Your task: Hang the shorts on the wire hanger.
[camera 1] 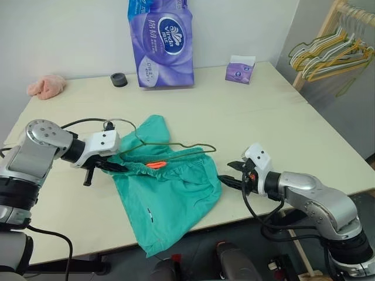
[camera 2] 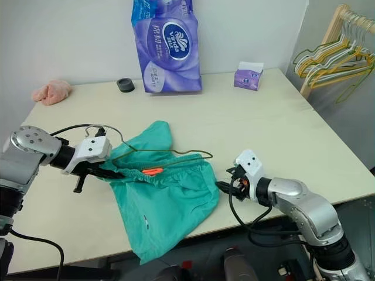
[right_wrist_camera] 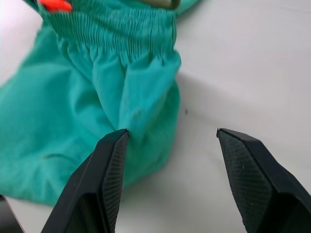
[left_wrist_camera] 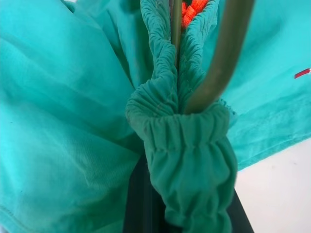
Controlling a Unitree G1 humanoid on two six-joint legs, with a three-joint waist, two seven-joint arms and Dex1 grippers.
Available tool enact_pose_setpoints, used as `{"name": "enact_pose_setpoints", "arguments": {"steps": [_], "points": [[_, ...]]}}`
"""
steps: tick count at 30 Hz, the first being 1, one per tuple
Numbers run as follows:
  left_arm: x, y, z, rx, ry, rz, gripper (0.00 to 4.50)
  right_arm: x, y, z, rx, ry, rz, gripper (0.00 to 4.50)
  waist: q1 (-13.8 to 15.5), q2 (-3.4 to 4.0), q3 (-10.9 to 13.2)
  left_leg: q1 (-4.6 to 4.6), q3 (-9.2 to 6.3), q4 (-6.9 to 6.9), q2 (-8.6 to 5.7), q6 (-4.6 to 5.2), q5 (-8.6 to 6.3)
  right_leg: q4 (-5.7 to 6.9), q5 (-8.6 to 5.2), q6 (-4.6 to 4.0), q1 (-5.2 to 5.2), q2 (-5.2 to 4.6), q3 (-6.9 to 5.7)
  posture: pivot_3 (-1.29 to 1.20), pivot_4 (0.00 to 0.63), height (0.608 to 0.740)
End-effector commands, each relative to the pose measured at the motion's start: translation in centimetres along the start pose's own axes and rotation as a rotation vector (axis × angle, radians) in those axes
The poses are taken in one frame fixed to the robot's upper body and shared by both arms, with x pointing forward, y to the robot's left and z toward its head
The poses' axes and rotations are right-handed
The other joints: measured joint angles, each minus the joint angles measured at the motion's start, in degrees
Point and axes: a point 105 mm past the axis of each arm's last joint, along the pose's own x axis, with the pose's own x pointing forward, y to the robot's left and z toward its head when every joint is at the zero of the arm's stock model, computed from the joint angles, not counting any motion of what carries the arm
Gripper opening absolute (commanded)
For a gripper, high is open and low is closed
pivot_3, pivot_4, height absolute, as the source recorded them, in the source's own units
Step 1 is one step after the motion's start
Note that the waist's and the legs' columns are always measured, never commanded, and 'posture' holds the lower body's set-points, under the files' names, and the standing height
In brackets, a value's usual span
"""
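Observation:
The teal shorts (camera 1: pixel 170 193) lie crumpled near the table's front edge, and one leg hangs over it. An orange tag (camera 1: pixel 155 164) shows at the waist. The thin dark wire hanger (camera 1: pixel 176 144) lies across the waistband, its hook toward my left arm. My left gripper (camera 1: pixel 114 167) is shut on the left end of the gathered waistband (left_wrist_camera: pixel 189 145), with the hanger wire (left_wrist_camera: pixel 223 53) running through the bunched fabric. Just off the shorts' right edge, my right gripper (right_wrist_camera: pixel 170 136) stands open; one of its fingers (right_wrist_camera: pixel 109 165) is against the fabric and the shorts' edge and bare table show between them.
A tall purple tissue pack (camera 1: pixel 161 44), a small purple tissue box (camera 1: pixel 240 70) and a black roll (camera 1: pixel 119 79) stand at the back. A pink cloth lump (camera 1: pixel 47 86) lies far left. A wooden rack of hangers (camera 1: pixel 334 50) stands beyond the table's right side.

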Motion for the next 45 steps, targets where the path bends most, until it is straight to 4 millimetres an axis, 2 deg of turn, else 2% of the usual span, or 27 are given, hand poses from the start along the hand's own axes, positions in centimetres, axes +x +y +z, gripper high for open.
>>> {"name": "enact_pose_setpoints", "arguments": {"steps": [1,7,13,19,25,29,30,32,35,39,45], "points": [[-0.8,0.4,1.3,0.033,-0.040,0.035,0.00,-1.7,-0.3,2.4,-0.024,-0.060,-0.025,3.08,0.1,0.00,0.0,-0.01,0.00,0.00,-0.01,0.00,0.00,0.00,0.00,0.00,0.00,-0.01,0.00,-0.23,0.110,0.740],[-0.3,0.5,1.7,0.040,-0.054,0.028,0.00,0.6,0.5,0.9,-0.059,0.008,-0.070,3.08,-0.1,-0.01,0.0,0.02,-0.04,-0.01,0.01,0.00,0.00,0.01,0.00,0.00,0.01,0.01,0.01,-0.24,0.110,0.740],[-0.1,0.6,1.9,0.047,-0.058,0.027,0.00,2.4,0.6,1.2,-0.056,-0.011,-0.129,3.08,-0.3,-0.01,0.0,0.01,0.00,-0.02,0.01,0.00,0.00,0.00,0.00,0.00,-0.02,0.01,0.02,-0.24,0.110,0.740],[0.0,0.5,2.0,0.052,-0.061,0.025,0.00,2.8,-0.3,0.0,-0.044,0.033,-0.198,3.08,-0.1,-0.01,0.0,0.01,-0.01,-0.01,-0.01,0.00,0.00,-0.01,0.00,0.00,0.00,-0.01,0.01,-0.24,0.111,0.740],[0.1,0.6,2.0,0.052,-0.062,0.029,0.00,3.4,0.9,-0.5,0.069,0.025,-0.124,3.08,-0.3,-0.01,0.0,0.01,-0.06,-0.02,0.01,0.00,0.00,0.00,0.00,0.00,-0.01,0.00,0.03,-0.25,0.111,0.740],[0.1,0.7,2.0,0.053,-0.067,0.033,0.00,4.0,0.6,-0.6,0.085,0.023,-0.135,2.21,-0.4,0.00,0.0,0.01,-0.06,-0.03,0.01,0.00,0.00,-0.01,0.00,0.00,0.00,0.00,0.02,-0.24,0.110,0.740],[0.1,0.7,2.0,0.053,-0.067,0.034,0.00,4.0,0.5,-0.6,0.084,0.018,-0.143,1.76,-0.3,-0.01,0.0,0.01,-0.06,-0.02,0.00,0.00,0.00,-0.01,0.00,0.00,0.00,0.00,0.02,-0.24,0.110,0.740],[0.1,0.7,2.0,0.054,-0.068,0.037,0.00,4.2,0.2,-0.6,0.072,0.018,-0.155,1.23,-0.3,-0.01,0.0,0.01,-0.06,-0.02,0.00,0.00,0.00,-0.01,0.00,-0.01,0.00,0.00,0.01,-0.24,0.108,0.740],[0.0,0.8,2.1,0.053,-0.072,0.046,0.00,4.2,-0.3,-0.7,0.046,0.016,-0.189,0.12,-0.3,-0.01,0.0,0.01,-0.05,-0.02,0.00,0.00,0.00,0.00,0.00,0.00,-0.01,0.00,0.00,-0.24,0.106,0.740],[-0.2,0.9,2.0,0.043,-0.078,0.062,0.00,3.5,-2.2,-0.6,0.004,-0.005,-0.266,0.05,-0.3,-0.01,0.0,0.01,-0.04,-0.02,0.00,0.00,0.00,0.00,0.00,0.00,-0.01,0.00,0.00,-0.24,0.104,0.740],[-1.1,0.8,1.2,-0.015,-0.087,0.068,0.00,1.2,-4.7,-0.1,0.011,-0.031,-0.314,0.05,-0.3,0.00,0.0,0.01,-0.04,-0.03,0.00,0.00,0.00,0.00,0.00,-0.01,-0.01,0.00,0.00,-0.24,0.105,0.740]]}}
